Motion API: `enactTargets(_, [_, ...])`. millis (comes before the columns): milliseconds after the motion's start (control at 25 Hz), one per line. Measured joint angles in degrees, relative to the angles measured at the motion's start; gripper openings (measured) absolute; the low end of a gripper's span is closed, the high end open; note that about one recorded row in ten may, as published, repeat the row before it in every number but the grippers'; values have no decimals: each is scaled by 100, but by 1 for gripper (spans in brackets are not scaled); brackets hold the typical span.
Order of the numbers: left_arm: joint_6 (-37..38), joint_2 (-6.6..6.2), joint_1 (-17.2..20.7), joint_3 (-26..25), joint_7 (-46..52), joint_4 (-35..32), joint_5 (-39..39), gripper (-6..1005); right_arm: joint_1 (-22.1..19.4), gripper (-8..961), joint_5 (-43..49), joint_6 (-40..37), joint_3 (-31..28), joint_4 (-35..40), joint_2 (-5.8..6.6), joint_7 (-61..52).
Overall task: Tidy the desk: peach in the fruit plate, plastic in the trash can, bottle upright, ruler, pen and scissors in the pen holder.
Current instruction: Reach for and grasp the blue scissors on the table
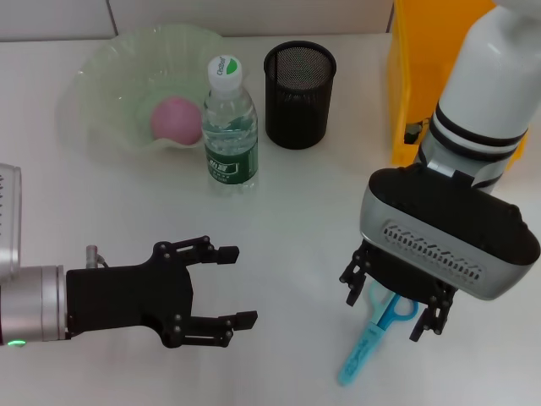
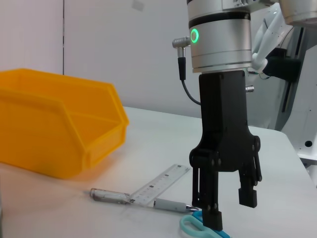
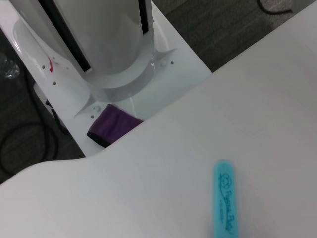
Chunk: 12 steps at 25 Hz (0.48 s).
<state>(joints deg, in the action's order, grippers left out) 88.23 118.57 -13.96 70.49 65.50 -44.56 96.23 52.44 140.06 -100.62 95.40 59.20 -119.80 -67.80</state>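
Blue scissors [image 1: 363, 351] lie on the white desk at the front right; they also show in the left wrist view [image 2: 193, 224] and the right wrist view [image 3: 226, 203]. My right gripper [image 1: 390, 306] is open and hangs straight down over their handle end, one finger on each side, as the left wrist view [image 2: 230, 208] shows. A clear ruler [image 2: 158, 184] and a silver pen [image 2: 119, 197] lie beside the scissors, hidden behind the right arm in the head view. The pink peach [image 1: 176, 118] sits in the green fruit plate [image 1: 93, 76]. The bottle [image 1: 229, 127] stands upright. The black mesh pen holder [image 1: 299, 85] looks empty. My left gripper [image 1: 238, 286] is open and empty at the front left.
A yellow bin [image 1: 423, 68] stands at the back right, behind the right arm; it also shows in the left wrist view [image 2: 49, 134]. The desk's front edge and the robot's base show in the right wrist view. No plastic trash shows on the desk.
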Motion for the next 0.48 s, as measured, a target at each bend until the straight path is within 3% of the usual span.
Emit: enactTargets(480, [-45,0,-55,-1,-14,181,0,860,-79,791,-35,246,574,104,-8,-596])
